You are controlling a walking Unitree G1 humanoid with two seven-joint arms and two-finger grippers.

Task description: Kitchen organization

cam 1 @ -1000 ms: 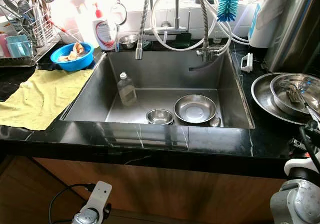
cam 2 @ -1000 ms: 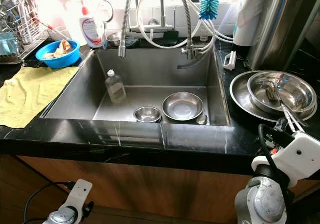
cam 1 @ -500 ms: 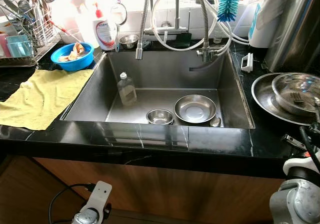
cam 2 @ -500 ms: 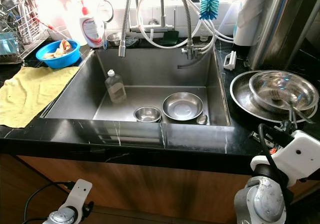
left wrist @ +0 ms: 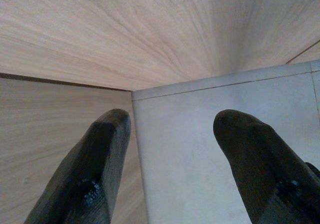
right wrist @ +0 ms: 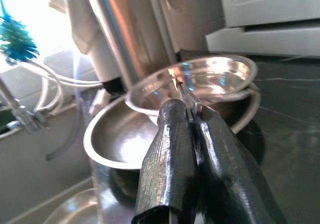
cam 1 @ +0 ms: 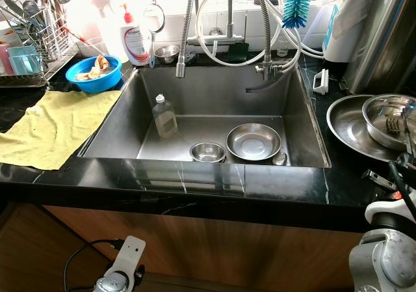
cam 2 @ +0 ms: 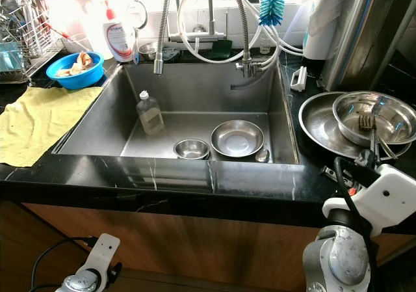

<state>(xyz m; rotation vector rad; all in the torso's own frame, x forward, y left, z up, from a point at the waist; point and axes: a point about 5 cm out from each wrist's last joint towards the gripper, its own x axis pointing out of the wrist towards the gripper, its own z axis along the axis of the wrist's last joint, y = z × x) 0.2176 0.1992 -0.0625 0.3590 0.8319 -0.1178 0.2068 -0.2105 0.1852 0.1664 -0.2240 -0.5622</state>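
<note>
In the eye views, the fork point(cam 2: 366, 124) stands with its tines in the small bowl point(cam 2: 377, 118), which sits in the big bowl point(cam 2: 322, 124) on the counter point(cam 2: 162, 175) to the right of the sink point(cam 2: 195, 97). Its thin handle runs down toward the right gripper point(cam 2: 375, 154). I judge it light, stiff and slippery, so it is best held on the flat of the handle.

In the left wrist view, the left gripper point(left wrist: 172, 169) hangs idle by the cabinet point(left wrist: 125, 34), jaws apart.

In the right wrist view, the jaws are clamped on the fork handle, which goes out between the tips into the small bowl.
</note>
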